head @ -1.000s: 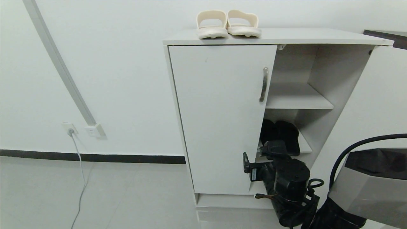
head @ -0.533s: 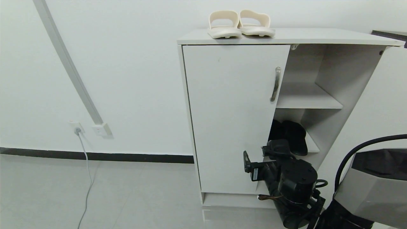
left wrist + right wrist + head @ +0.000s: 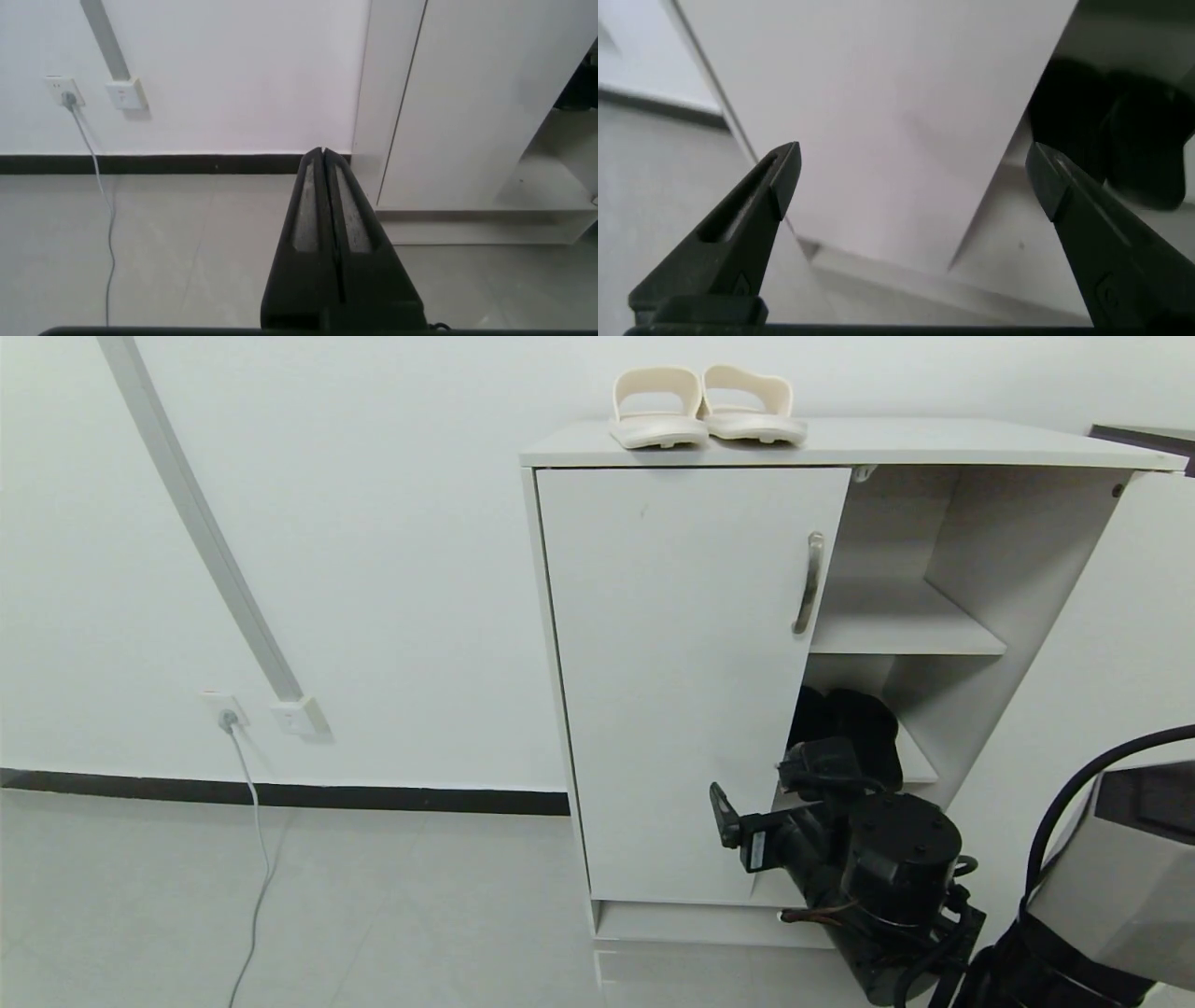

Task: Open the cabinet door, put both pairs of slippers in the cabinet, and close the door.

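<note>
Right claw (image 3: 910, 177), spread wide and empty, has eased back from the lower shelf (image 3: 920, 767) where the black slippers (image 3: 854, 728) sit, leaving the cream pair (image 3: 705, 406) atop the cabinet (image 3: 934, 441) still to stow.

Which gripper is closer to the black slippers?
Right. The right gripper hangs open just before the black slippers; the left gripper sits shut farther back, over the floor.

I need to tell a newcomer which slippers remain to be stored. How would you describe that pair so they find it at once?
Look for the white cabinet against the wall, its right door open. On its flat top, above the closed door, a pair of cream slippers sits side by side. The only other pair is black and lies on a shelf inside.
</note>
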Motion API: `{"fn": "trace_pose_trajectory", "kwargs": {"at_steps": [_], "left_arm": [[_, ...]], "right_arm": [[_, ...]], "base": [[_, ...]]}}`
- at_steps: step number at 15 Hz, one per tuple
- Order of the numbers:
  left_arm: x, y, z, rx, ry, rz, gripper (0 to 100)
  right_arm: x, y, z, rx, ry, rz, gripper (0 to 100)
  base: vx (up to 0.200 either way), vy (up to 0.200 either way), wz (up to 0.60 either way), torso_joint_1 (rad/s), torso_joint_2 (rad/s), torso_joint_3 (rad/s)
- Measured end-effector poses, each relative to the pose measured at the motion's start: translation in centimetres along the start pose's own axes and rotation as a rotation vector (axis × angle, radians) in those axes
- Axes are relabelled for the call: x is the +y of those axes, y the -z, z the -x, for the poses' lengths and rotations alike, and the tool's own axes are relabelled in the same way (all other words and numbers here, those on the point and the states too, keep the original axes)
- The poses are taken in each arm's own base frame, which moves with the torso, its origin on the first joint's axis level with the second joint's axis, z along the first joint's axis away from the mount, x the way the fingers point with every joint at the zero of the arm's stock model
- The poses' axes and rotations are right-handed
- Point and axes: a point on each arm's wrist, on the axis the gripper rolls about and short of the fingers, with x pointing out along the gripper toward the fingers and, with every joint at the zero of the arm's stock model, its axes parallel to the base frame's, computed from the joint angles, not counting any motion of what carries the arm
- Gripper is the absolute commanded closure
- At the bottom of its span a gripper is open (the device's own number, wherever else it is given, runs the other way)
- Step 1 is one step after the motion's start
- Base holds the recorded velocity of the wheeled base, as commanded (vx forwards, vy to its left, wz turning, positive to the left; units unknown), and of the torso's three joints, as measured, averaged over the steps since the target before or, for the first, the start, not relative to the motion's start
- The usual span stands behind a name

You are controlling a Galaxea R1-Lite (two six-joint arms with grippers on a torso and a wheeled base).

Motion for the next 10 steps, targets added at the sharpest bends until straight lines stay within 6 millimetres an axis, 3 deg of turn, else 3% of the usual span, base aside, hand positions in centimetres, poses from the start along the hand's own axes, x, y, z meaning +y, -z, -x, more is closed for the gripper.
{"fn": "trace_pose_trajectory", "kwargs": {"at_steps": [6,10], "left_arm": [[0.00,0.00,0.00,0.000,0.000,0.000,100],[0.00,0.01,0.00,0.000,-0.001,0.000,100]], "right_arm": [[0.05,-0.07,-0.02,-0.037,-0.001,0.012,0],[0.03,0.12,-0.06,-0.029,0.000,0.020,0]], "base": [[0.000,0.000,0.00,0.000,0.00,0.000],[0.000,0.000,0.00,0.021,-0.28,-0.298]]}}
